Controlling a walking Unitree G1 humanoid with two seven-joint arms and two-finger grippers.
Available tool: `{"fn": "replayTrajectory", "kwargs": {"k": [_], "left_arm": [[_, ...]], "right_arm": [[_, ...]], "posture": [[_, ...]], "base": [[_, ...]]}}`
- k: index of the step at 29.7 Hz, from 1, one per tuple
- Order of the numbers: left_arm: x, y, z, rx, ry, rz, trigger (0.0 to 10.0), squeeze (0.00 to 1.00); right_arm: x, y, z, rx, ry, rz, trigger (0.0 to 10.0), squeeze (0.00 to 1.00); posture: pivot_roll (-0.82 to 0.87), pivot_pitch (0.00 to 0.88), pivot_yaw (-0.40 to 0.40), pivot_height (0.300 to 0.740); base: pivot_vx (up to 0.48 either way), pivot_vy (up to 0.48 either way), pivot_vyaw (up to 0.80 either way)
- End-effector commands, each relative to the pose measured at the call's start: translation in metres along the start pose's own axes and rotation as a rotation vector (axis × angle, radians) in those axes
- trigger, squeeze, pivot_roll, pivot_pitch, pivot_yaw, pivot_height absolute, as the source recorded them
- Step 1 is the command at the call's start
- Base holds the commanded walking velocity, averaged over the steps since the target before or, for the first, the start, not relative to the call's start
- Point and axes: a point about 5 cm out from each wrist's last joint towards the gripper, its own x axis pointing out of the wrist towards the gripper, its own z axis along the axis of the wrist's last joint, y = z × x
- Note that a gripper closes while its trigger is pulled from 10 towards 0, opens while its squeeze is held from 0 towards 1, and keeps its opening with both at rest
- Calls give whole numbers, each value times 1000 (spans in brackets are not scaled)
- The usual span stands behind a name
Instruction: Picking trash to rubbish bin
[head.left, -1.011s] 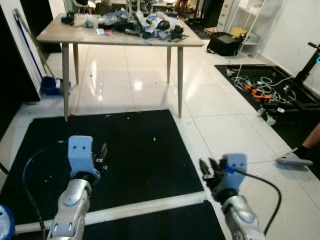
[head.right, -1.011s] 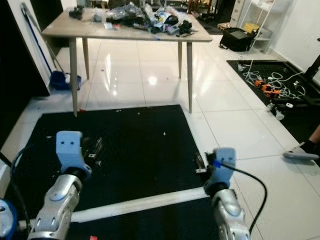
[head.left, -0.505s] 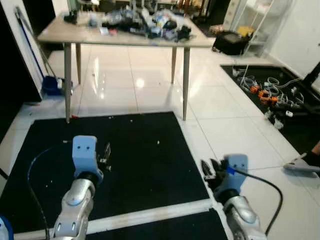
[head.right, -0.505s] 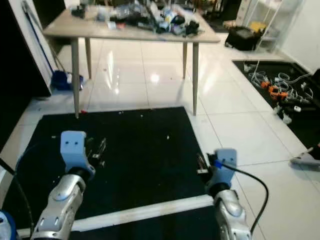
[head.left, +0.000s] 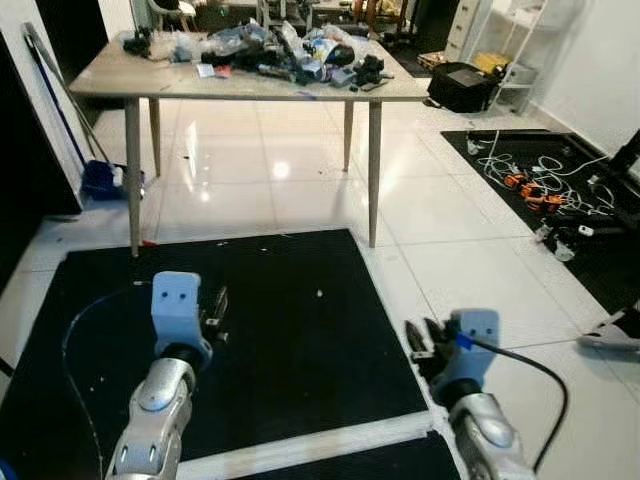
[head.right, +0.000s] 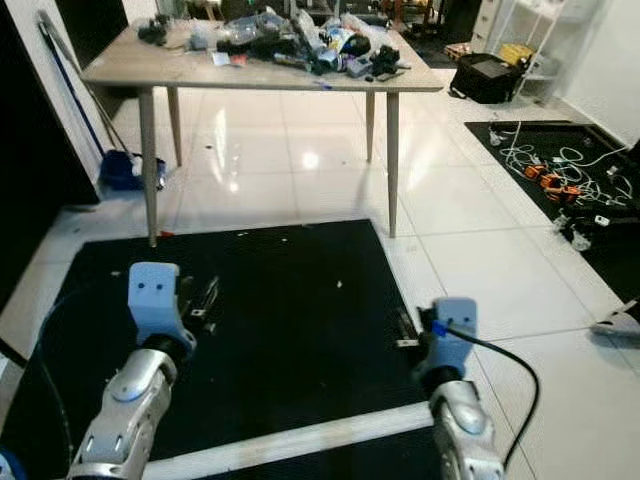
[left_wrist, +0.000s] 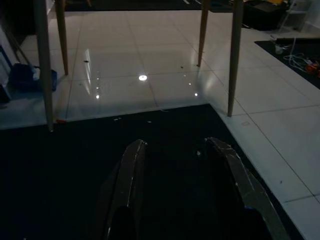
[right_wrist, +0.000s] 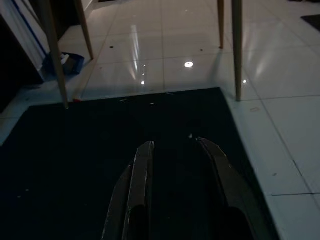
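Both arms held fwd and low over the black floor mat (head.left: 290, 330). Left gripper (left_wrist: 182, 165) has fingers spread, nothing between them, just dark mat below. Right gripper (right_wrist: 175, 167) same: fingers apart, holding nothing, near the mat's right edge.

Trash (head.left: 290, 52) is a heap of wrappers and misc bits (can't ID single items) on top of the wooden table (head.left: 120, 78), well ahead of both grippers, past the far edge of the mat. Table stands on glossy white tile; its near legs sit just beside the mat's far edge.

Blue dustpan (head.left: 100, 177) and a long handle lean at the wall left of the table. Black case (head.left: 462, 87) and white shelf rack further back on the right. Tangle of cables (head.left: 525, 178) on a second dark mat to the right. A person's foot (head.left: 612, 335) at far right edge, on tile.
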Motion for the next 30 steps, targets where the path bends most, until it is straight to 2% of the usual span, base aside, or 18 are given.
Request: {"fn": "replayTrajectory", "kwargs": {"k": [1,30], "left_arm": [[-1,-4,-6,3,28,-12,10000,0],[1,-11,-7,34,29,-31,10000,0]], "right_arm": [[-1,-5,0,-14,6,-13,10000,0],[1,-2,0,-21,5,0,10000,0]], "posture": [[-31,73,-34,740],[-31,56,-40,740]], "base": [[270,0,0],[282,0,0]]}}
